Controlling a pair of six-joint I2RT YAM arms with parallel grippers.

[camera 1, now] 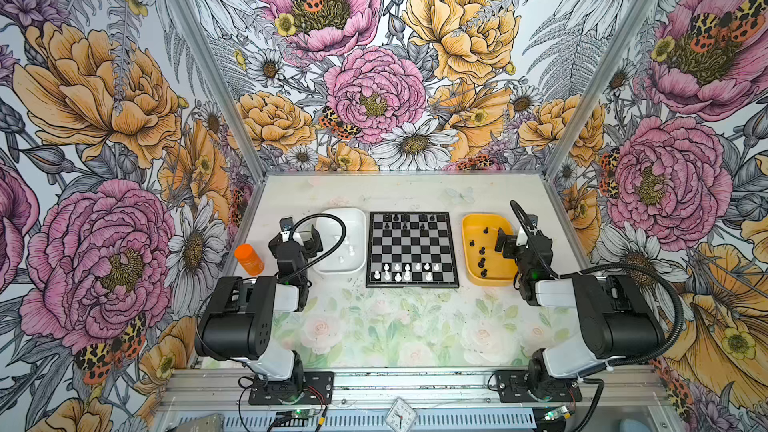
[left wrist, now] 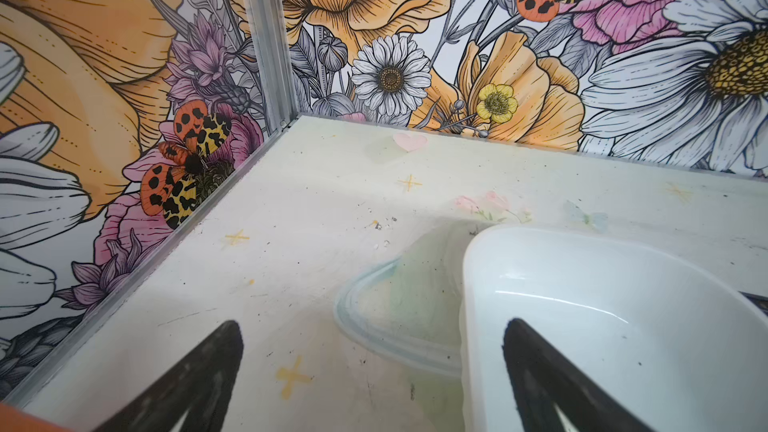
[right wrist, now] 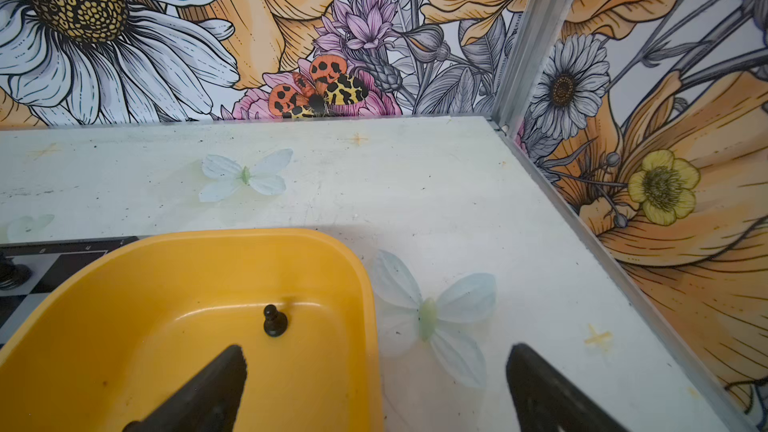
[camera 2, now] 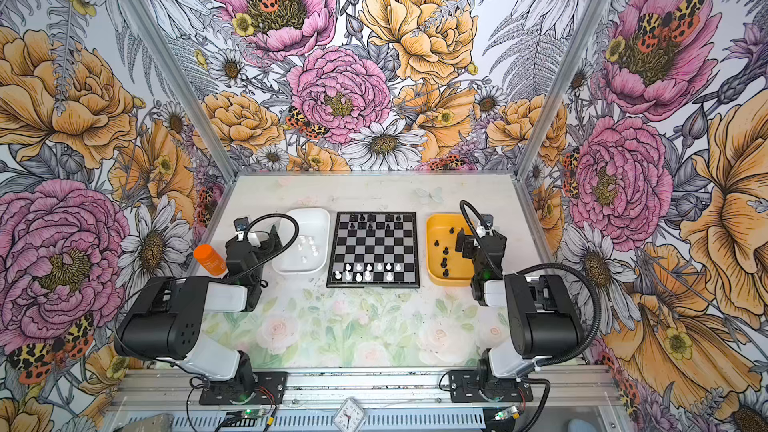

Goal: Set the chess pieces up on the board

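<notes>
The board (camera 1: 411, 249) (camera 2: 373, 249) lies mid-table in both top views. Black chess pieces (camera 1: 405, 218) stand on its far rows and white ones (camera 1: 398, 274) on its near rows. More white pieces (camera 1: 351, 249) lie in the white tray (camera 1: 336, 226) to its left. Black ones (camera 1: 482, 251) lie in the yellow tray (camera 1: 498, 222) to its right. My left gripper (camera 1: 311, 241) (left wrist: 374, 367) is open and empty, straddling the white tray's (left wrist: 469, 268) outer rim. My right gripper (camera 1: 509, 243) (right wrist: 374, 376) is open and empty across the yellow tray's (right wrist: 208, 238) outer rim, near a black pawn (right wrist: 274, 321).
An orange bottle (camera 1: 248, 259) (camera 2: 210, 259) stands left of my left arm by the side wall. Flowered walls close the table on three sides. The board's corner (right wrist: 62, 249) shows beyond the yellow tray in the right wrist view.
</notes>
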